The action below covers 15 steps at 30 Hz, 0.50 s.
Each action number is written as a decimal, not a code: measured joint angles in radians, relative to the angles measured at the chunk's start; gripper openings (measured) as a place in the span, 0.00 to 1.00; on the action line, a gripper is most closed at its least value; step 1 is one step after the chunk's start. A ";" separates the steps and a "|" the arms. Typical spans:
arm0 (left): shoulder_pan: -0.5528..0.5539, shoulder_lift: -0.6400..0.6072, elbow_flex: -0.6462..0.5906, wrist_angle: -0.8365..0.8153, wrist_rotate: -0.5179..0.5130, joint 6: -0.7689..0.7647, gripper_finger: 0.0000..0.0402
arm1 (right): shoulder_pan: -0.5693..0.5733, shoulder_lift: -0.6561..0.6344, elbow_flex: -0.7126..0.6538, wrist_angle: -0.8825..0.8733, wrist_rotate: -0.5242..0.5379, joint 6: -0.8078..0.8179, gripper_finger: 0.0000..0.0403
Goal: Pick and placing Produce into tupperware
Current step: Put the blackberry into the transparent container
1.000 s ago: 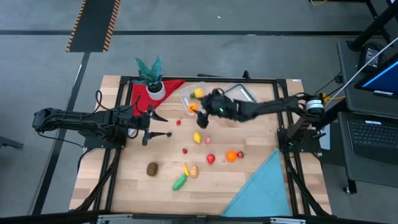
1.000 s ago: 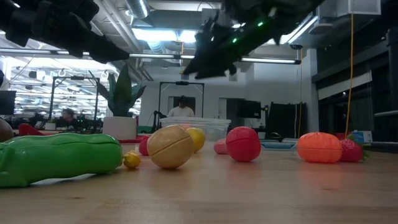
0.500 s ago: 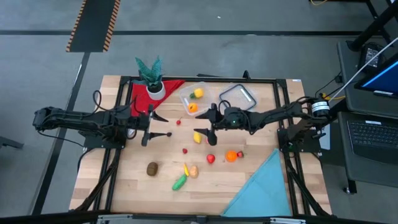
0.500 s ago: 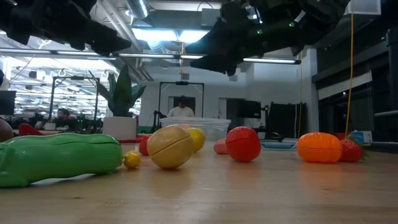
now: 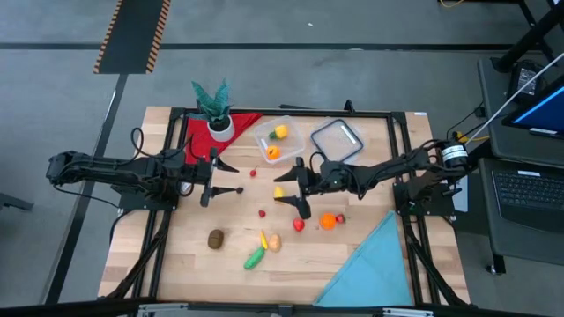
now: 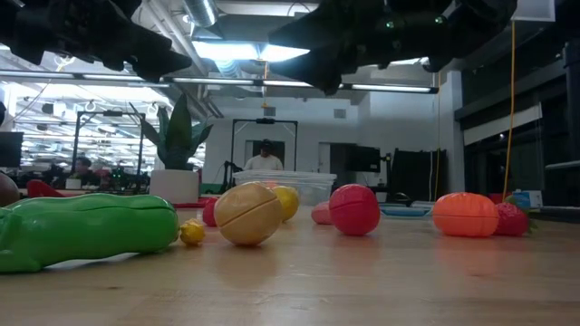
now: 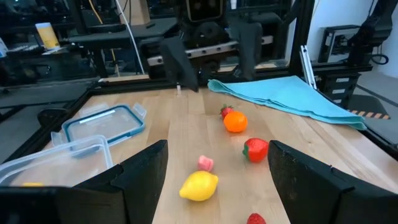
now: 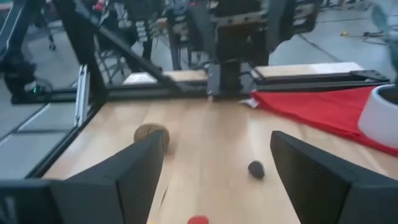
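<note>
Already the small clear plastic square tupperware [image 5: 278, 141] holds two pieces, a yellow one and an orange one; it sits at the far middle of the pale wooden surface [image 5: 352, 251]. Beside the tupperware lies a flat clear lid with a dark blue rim [image 5: 338, 139], and on its other side a green potted plant in a white pot [image 5: 214, 109] stands on a red cloth [image 5: 198, 134]. The remaining toy produce is scattered nearer than the tupperware: a yellow lemon [image 5: 279, 194], a red tomato-like piece [image 5: 299, 224], an orange one [image 5: 327, 221], a brown round one [image 5: 216, 238] and a green pod [image 5: 254, 258].

The right pincer [image 5: 295, 187] hangs above the lemon, just nearer than the tupperware, its fingers released and holding nothing. The left pincer [image 5: 214, 179] waits well to the plant's side of the tupperware, spread wide and empty.

A light blue cloth [image 5: 374, 264] covers the corner farthest from the tupperware. Beyond the surface the room shows ceiling lights and a person standing far back.
</note>
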 joint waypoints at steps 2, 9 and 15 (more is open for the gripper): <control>0.000 0.000 0.000 0.000 0.000 -0.001 0.67 | 0.011 0.000 -0.001 -0.021 -0.002 -0.015 0.73; 0.000 0.000 0.000 0.000 0.000 -0.002 0.67 | 0.013 0.000 -0.087 0.094 -0.124 -0.046 0.73; 0.000 0.000 0.000 -0.001 0.000 -0.002 0.67 | 0.010 0.001 -0.169 0.197 -0.125 -0.062 0.73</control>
